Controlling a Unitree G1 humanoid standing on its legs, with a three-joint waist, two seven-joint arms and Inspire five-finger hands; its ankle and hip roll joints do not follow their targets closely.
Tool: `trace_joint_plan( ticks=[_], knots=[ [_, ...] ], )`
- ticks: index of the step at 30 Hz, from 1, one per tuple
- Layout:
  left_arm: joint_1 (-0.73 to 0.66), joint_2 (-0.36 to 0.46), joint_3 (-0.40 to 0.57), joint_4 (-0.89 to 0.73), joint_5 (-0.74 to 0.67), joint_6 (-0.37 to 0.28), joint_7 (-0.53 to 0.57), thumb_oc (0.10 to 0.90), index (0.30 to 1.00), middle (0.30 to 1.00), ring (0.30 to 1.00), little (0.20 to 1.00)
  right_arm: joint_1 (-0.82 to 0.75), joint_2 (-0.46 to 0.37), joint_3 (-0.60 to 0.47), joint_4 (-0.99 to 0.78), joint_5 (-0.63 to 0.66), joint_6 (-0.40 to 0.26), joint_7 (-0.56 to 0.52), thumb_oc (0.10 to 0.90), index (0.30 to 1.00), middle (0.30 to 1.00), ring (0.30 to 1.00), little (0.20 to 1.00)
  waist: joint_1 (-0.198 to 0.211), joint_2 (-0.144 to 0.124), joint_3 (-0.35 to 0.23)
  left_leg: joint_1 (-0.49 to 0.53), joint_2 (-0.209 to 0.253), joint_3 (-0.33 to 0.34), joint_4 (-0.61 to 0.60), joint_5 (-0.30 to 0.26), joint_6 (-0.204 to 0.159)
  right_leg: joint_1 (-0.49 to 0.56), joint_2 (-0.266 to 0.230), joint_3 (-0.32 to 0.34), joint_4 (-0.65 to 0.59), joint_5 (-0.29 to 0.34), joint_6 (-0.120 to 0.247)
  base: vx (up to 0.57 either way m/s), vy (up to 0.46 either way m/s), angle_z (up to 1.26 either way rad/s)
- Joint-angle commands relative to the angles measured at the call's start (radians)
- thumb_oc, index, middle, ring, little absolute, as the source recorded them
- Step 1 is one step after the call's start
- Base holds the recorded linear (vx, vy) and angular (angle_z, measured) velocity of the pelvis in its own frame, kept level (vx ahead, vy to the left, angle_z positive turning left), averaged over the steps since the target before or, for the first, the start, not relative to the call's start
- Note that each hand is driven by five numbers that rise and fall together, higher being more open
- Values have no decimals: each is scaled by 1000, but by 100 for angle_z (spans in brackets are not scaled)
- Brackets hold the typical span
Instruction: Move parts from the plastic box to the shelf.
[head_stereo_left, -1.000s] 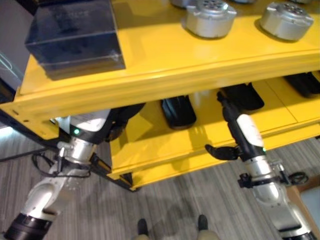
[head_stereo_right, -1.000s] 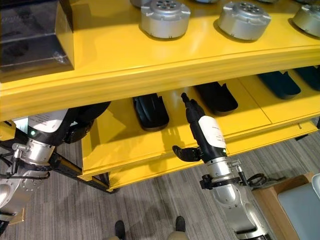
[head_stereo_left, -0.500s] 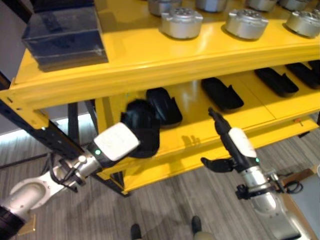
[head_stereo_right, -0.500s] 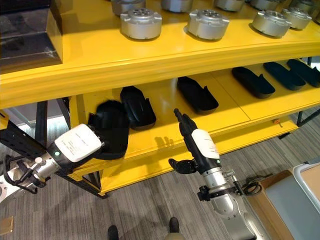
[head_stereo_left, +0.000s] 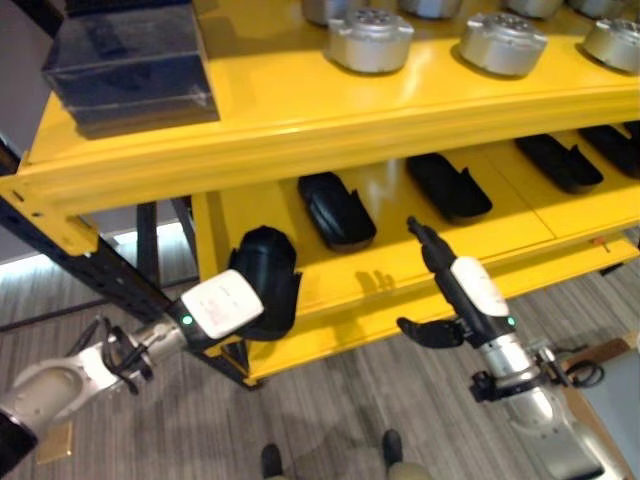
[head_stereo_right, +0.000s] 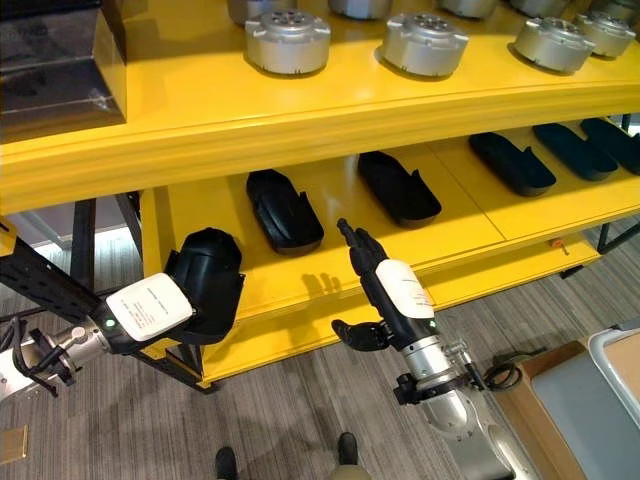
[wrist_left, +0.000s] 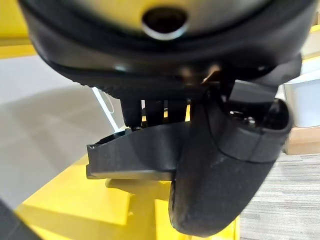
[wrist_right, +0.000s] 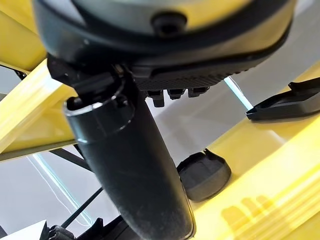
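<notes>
left hand (head_stereo_left: 225, 305) carries a black moulded part (head_stereo_left: 265, 280) at the left front corner of the yellow shelf's lower level (head_stereo_left: 330, 285). the part stands past the hand's white-backed palm, up against the shelf's front edge; whether it rests on the level or hangs just off it i cannot tell. left wrist view: the part (wrist_left: 145, 152) lies across under the fingers (wrist_left: 152, 107), thumb (wrist_left: 225, 175) curled round its near side — hand closed on the part.

right hand (head_stereo_right: 385, 290) is at the middle of the lower level's front edge, fingers straight and pointing in toward the shelf, thumb out to the side — hand open, holding nothing. fingertips point toward the gap between two black parts already lying on the lower level, one (head_stereo_right: 284, 208) to the left, one (head_stereo_right: 398, 186) to the right, both apart from the hand.

right eye view takes in more parts further right along the lower level (head_stereo_right: 512, 163), plus a row of silver round housings (head_stereo_right: 288, 40) on the upper level and a dark box (head_stereo_left: 135, 55) at its left end. right wrist view shows, from low down, the near end face of a shelved part (wrist_right: 204, 174) resting on the yellow level, which the head views do not give.
</notes>
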Motion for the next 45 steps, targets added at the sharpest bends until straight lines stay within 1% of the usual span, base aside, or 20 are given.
trace_joint_plan(
  ticks=[1,5,6,11,15,17,18,20,23,28,30,31,39,42,45],
  knots=[
    [-94,-3,165,34,-45,64,71,400,300,300,300,300,-117,-49,-68,-83,42,-76,-72,900,1000,1000,1000,1000,1,11,6,82,-6,43,-6,-53,53,40,-11,5,54,-49,30,0,0,0],
    [-45,-36,229,43,-50,84,71,400,300,300,300,300,-124,-42,-73,-82,36,-67,-73,900,1000,1000,1000,1000,5,6,7,83,-7,43,-6,-56,54,44,-12,4,52,-49,29,0,0,0],
    [-31,-61,248,57,-53,100,69,400,300,300,300,300,-128,-38,-70,-80,34,-61,-72,900,1000,1000,1000,1000,4,5,6,83,-8,44,-6,-58,54,45,-11,4,51,-49,28,0,0,0],
    [-31,-142,268,112,-76,139,60,400,300,300,300,300,-131,-27,-72,-79,28,-46,-62,900,1000,1000,1000,1000,2,-2,11,81,-7,43,-6,-60,56,44,-11,2,52,-53,26,0,0,0],
    [-80,-219,243,198,-94,185,55,400,300,300,300,300,-137,-19,-66,-73,26,-33,-56,900,1000,1000,1000,1000,-3,-7,16,77,-6,47,-6,-60,57,35,-9,6,55,-54,23,-1,0,-1],
    [-100,-248,240,226,-99,204,54,400,300,300,300,300,-137,-15,-65,-75,23,-30,-55,900,1000,1000,1000,1000,-5,-11,18,75,-5,48,-6,-60,57,31,-6,8,56,-55,22,-2,-3,-5],
    [-105,-250,235,230,-98,204,56,400,300,300,300,300,-137,-16,-66,-75,22,-30,-55,900,1000,1000,1000,1000,-4,-10,18,75,-5,48,-6,-60,57,30,-6,8,56,-55,22,0,0,0],
    [-141,-295,228,275,-122,229,54,400,300,300,300,300,-140,-13,-60,-76,20,-24,-51,900,1000,1000,1000,1000,-10,-16,18,72,-3,53,-6,-60,57,22,-3,13,57,-55,21,0,-3,-2],
    [-187,-318,200,332,-123,249,60,400,300,300,300,300,-138,-13,-59,-78,26,-21,-48,900,1000,1000,1000,1000,-15,-20,16,72,-1,57,-6,-61,57,17,1,19,58,-55,20,4,0,-1],
    [-253,-330,148,419,-100,269,53,400,300,300,300,300,-131,-19,-54,-87,31,-25,-43,900,1000,1000,1000,1000,-26,-28,15,74,4,64,-6,-62,56,13,5,23,57,-56,19,4,-2,-2],
    [-302,-331,109,468,-91,277,51,400,300,300,300,300,-122,-21,-57,-92,40,-31,-42,900,1000,1000,1000,1000,-30,-30,18,73,6,67,-6,-61,54,10,7,25,58,-56,20,-7,-2,-3],
    [-342,-327,70,505,-82,278,46,400,300,300,300,300,-120,-27,-53,-96,43,-36,-43,900,1000,1000,1000,1000,-34,-33,21,71,8,70,-6,-60,53,7,9,26,57,-55,21,-18,-4,-5],
    [-439,-316,-8,625,-84,289,46,400,300,300,300,300,-114,-38,-47,-110,45,-49,-54,900,1000,1000,1000,1000,-44,-40,37,57,12,79,-6,-54,51,-13,13,36,49,-42,24,-24,1,-5],
    [-477,-300,-41,678,-81,290,44,400,300,300,300,300,-115,-46,-39,-115,46,-54,-60,900,1000,1000,1000,1000,-45,-45,45,48,13,82,-6,-49,50,-25,14,41,48,-34,25,-10,0,-1],
    [-493,-289,-64,678,-74,284,40,400,300,300,300,300,-112,-48,-39,-117,47,-56,-60,900,1000,1000,1000,1000,-43,-48,47,44,13,82,-6,-48,50,-28,14,41,47,-32,26,0,0,0]
  ],
)
